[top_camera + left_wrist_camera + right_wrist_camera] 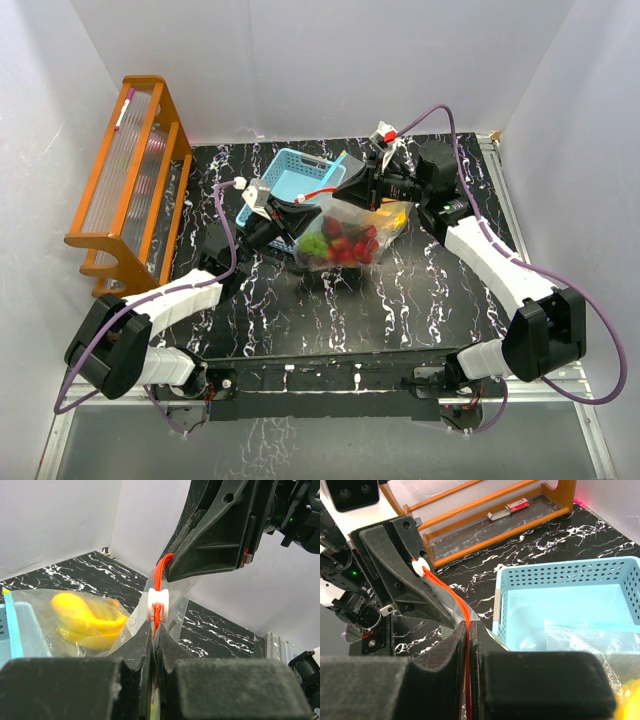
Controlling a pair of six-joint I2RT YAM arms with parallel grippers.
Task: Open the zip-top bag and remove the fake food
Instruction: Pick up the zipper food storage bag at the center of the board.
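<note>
Top external, zip-top bag (345, 232): held up by its top edge in both jaws beside the blue basket (290, 172), fake food (338, 245) inside.
Left gripper (154, 632): pinches the bag's red zip strip (159, 575).
Right gripper (469, 630): presses together on the same strip.

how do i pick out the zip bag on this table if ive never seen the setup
On the black marbled table, find the light-blue basket near the middle. Just on its near side, the left gripper and right gripper pinch the zip-top bag by its top edge: clear plastic with a red zip strip and red, green and yellow fake food inside.
</note>
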